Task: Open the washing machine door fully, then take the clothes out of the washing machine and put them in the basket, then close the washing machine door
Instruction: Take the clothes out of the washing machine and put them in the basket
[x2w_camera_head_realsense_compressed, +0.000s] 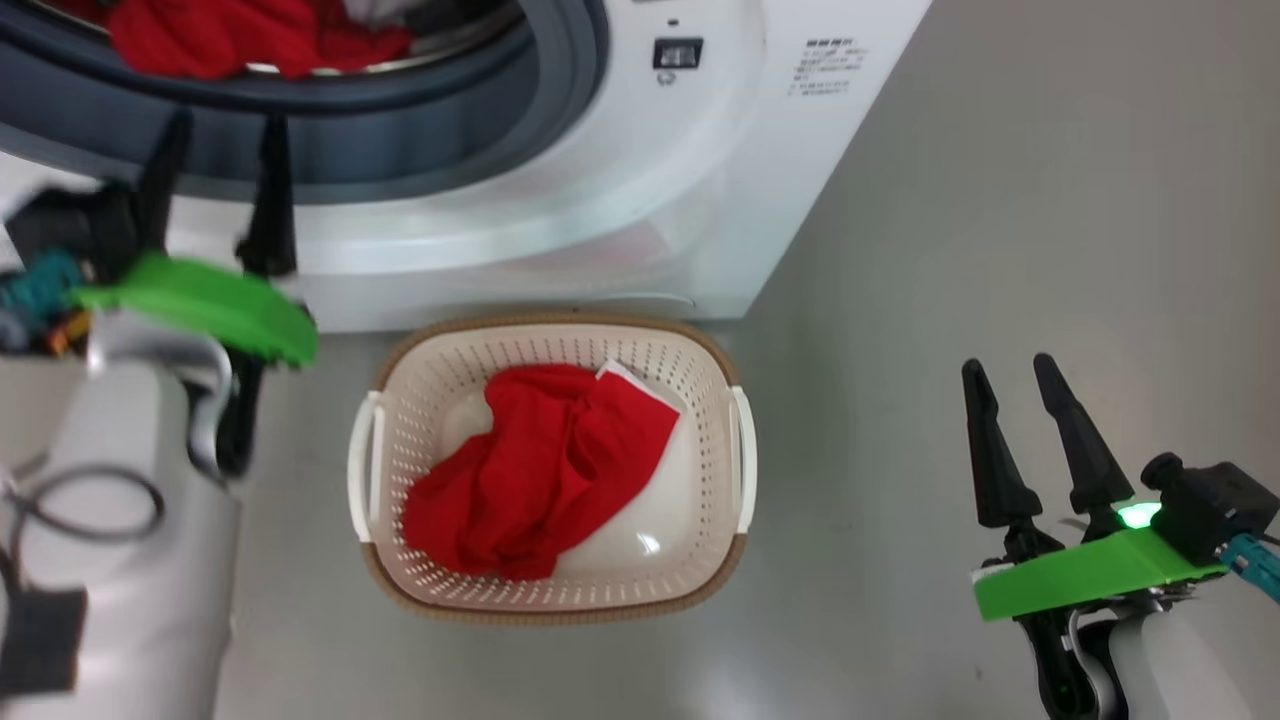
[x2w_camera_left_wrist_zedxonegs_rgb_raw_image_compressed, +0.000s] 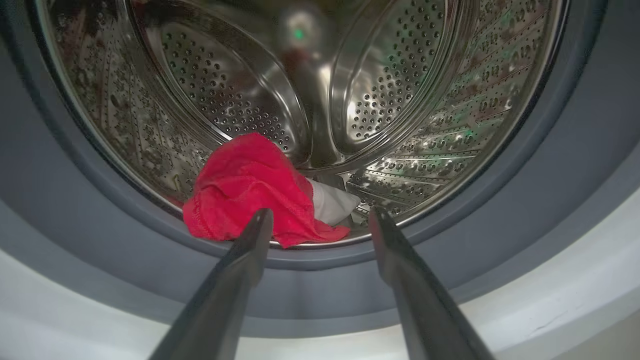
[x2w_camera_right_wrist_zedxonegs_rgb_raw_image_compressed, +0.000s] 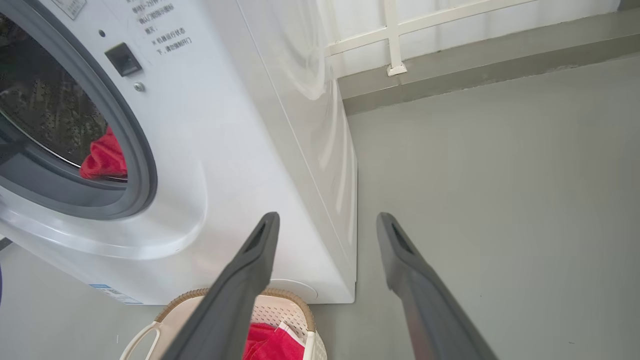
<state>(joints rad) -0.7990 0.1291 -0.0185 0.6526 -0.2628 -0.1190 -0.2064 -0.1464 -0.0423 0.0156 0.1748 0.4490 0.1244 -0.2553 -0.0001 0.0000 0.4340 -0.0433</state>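
At drum (x2w_camera_left_wrist_zedxonegs_rgb_raw_image_compressed: 400, 100) mouth: left claw (x2w_camera_left_wrist_zedxonegs_rgb_raw_image_compressed: 321, 214) wide, empty; red garment (x2w_camera_left_wrist_zedxonegs_rgb_raw_image_compressed: 245, 185) lay straight ahead, just beyond its tips. Right claw (x2w_camera_head_realsense_compressed: 1008, 362) parted, empty, far off by basket (x2w_camera_head_realsense_compressed: 560, 325). Left nearer.

The smooth grey floor (x2w_camera_head_realsense_compressed: 1010, 210) is carrying two things. The white washing machine (x2w_camera_head_realsense_compressed: 640, 200) is standing on it, and the cream basket (x2w_camera_head_realsense_compressed: 560, 322) is sitting just in front of the machine's base. Past the machine, the floor is meeting a low grey ledge (x2w_camera_right_wrist_zedxonegs_rgb_raw_image_compressed: 475, 55).
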